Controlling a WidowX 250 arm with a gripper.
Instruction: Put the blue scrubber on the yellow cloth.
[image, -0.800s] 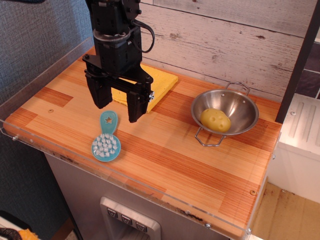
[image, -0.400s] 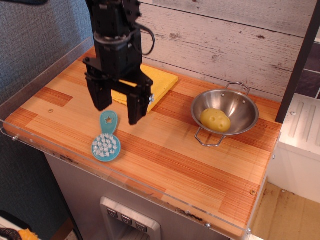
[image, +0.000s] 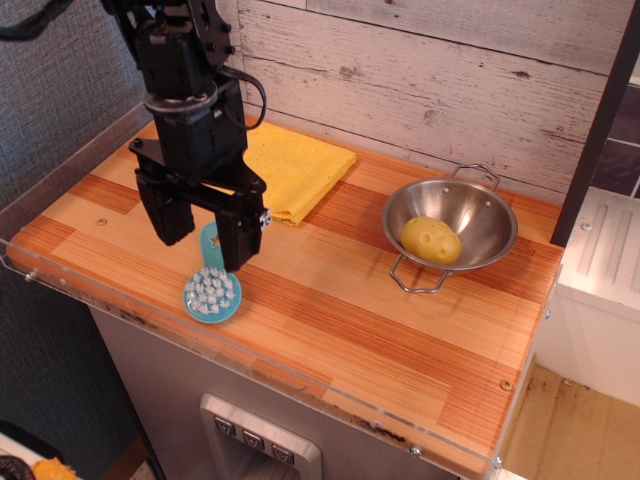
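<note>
While the blue scrubber (image: 212, 288) lies bristles-up on the tabletop (image: 400, 340), pincer (image: 204, 238) hangs wide open astride its handle, gripping nothing. Yellow cloth (image: 295, 168) sits bare, just behind. Grasp, lift, transfer all remain; task barely started.

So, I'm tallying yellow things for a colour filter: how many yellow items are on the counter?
2: the yellow cloth at the back beside the wall, partly hidden by the arm, and a yellow potato-like toy inside the steel bowl on the right.
</note>
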